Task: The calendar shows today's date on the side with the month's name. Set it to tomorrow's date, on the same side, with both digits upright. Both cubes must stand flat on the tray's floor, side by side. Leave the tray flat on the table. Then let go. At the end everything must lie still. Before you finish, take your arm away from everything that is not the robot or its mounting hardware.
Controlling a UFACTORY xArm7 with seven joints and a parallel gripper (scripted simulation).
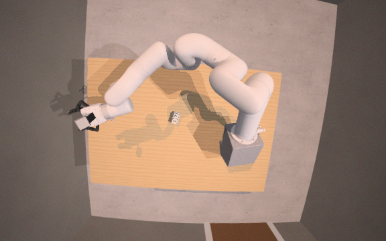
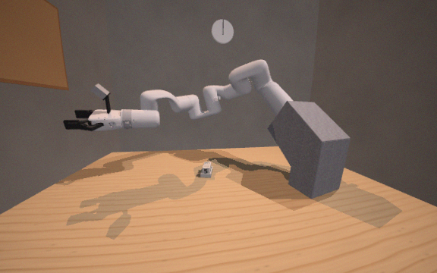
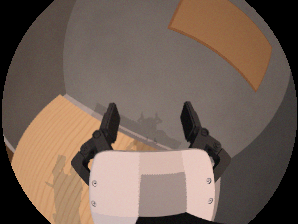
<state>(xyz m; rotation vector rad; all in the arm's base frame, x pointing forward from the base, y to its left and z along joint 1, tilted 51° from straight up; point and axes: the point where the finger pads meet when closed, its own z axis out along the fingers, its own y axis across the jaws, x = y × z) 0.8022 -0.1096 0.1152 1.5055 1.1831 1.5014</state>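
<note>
The small white calendar [image 1: 175, 118] [image 2: 206, 170] stands near the middle of the table. Its cubes sit together in a light tray [image 2: 205, 176], which rests on the table. In the exterior view a dark 5 shows on the end face of the nearer cube [image 2: 205, 171]. Dark marks show on top from above, too small to read surely. The date side and the month's name cannot be made out. My gripper [image 1: 75, 120] [image 2: 70, 119] [image 3: 150, 109] is open and empty, high up at the table's left edge, far from the calendar, its fingers pointing sideways away from it.
The wooden table [image 1: 129, 167] [image 2: 218, 235] [image 3: 40, 145] carries the arm's grey base block [image 1: 243, 154] [image 2: 313, 152] on the right. The arm bends high over the back of the table. Its shadows fall across the table around the calendar. The wrist view shows mostly wall.
</note>
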